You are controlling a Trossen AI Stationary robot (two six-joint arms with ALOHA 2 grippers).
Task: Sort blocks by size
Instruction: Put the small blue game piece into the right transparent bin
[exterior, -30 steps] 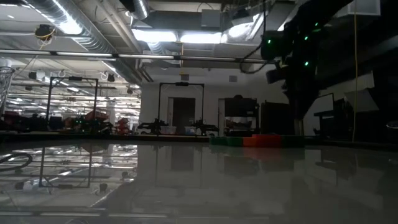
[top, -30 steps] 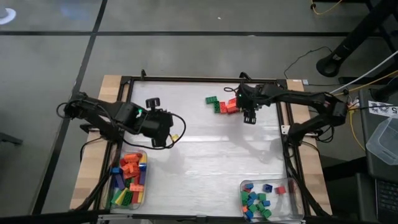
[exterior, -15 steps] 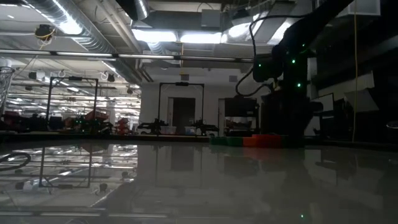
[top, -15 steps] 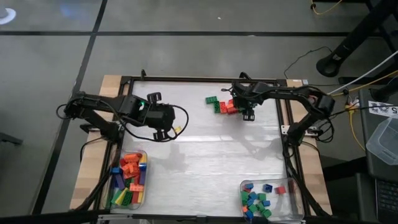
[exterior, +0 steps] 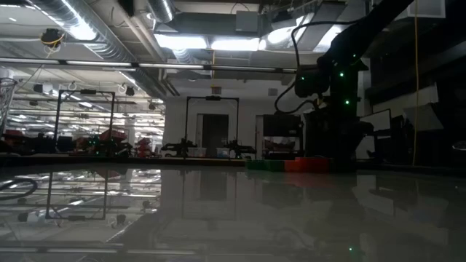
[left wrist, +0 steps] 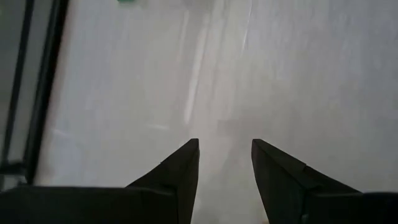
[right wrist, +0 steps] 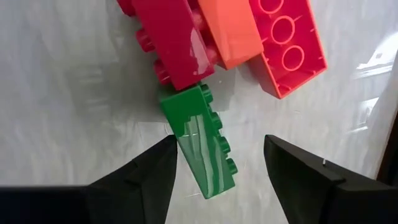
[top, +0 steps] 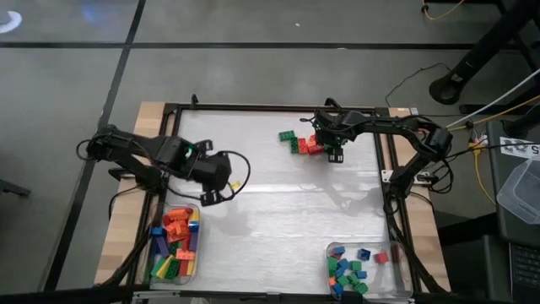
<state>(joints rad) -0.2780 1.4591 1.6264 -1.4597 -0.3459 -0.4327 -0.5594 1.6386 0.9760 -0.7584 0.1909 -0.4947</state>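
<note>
at the table's far right we see the right tool (right wrist: pixel 217 163) open over a long green block (right wrist: pixel 200 140), lying lengthwise between its fingers; left tool (left wrist: pixel 225 163) half open, empty, well apart.

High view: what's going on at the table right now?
Two arms are sorting blocks into clear trays. The right gripper, open, sits over the leftover pile at the table's far side, with a long green block between its fingers but not yet gripped. The left gripper, open and empty, hovers above bare table near the tray of long blocks. The tray of small blocks sits near right.
</note>
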